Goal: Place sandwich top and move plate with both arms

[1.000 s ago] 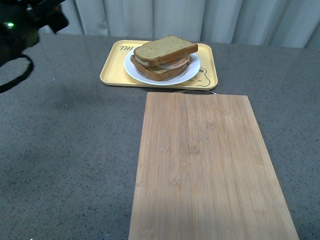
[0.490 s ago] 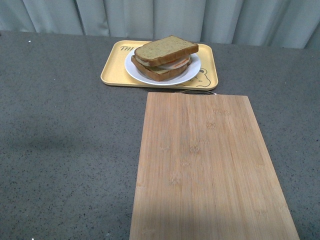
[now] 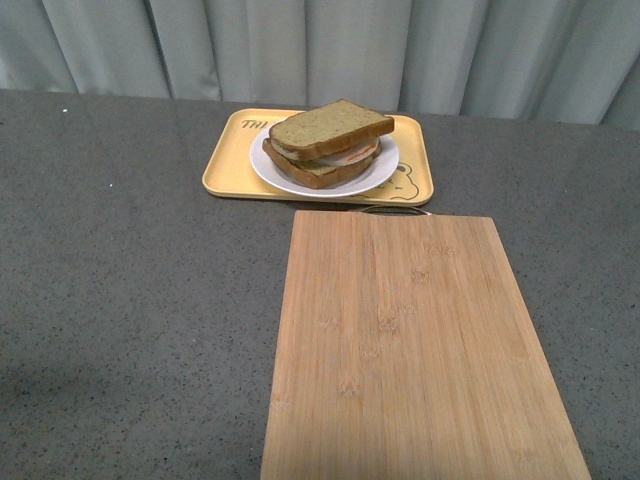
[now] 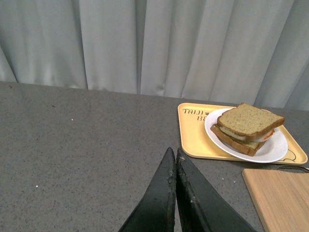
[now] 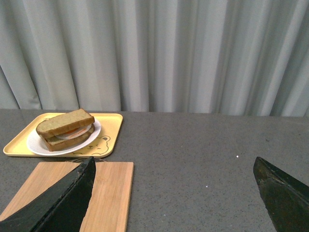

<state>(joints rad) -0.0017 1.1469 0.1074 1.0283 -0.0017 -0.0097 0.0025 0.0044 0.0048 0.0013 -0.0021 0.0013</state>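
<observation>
The sandwich top (image 3: 330, 124), a brown speckled bread slice, lies on the filling and the lower slice, on the round white plate (image 3: 381, 166). The plate stands on a yellow tray (image 3: 225, 160) at the far side of the table. The sandwich top also shows in the left wrist view (image 4: 250, 120) and the right wrist view (image 5: 64, 122), with the plate (image 4: 273, 151) (image 5: 35, 145) under it. Neither arm shows in the front view. My left gripper (image 4: 173, 155) is shut and empty, well short of the tray. My right gripper (image 5: 175, 165) is open and empty, far from the plate.
A bamboo cutting board (image 3: 413, 340) lies in front of the tray, also seen in the right wrist view (image 5: 108, 191). A thin metal loop (image 3: 394, 209) sits at its far edge. The table is dark grey (image 3: 130, 300). Grey curtains (image 3: 320, 45) hang behind.
The left arm, seen at the upper left a second ago, has left the front view. The sandwich, plate, tray and board have not moved.
</observation>
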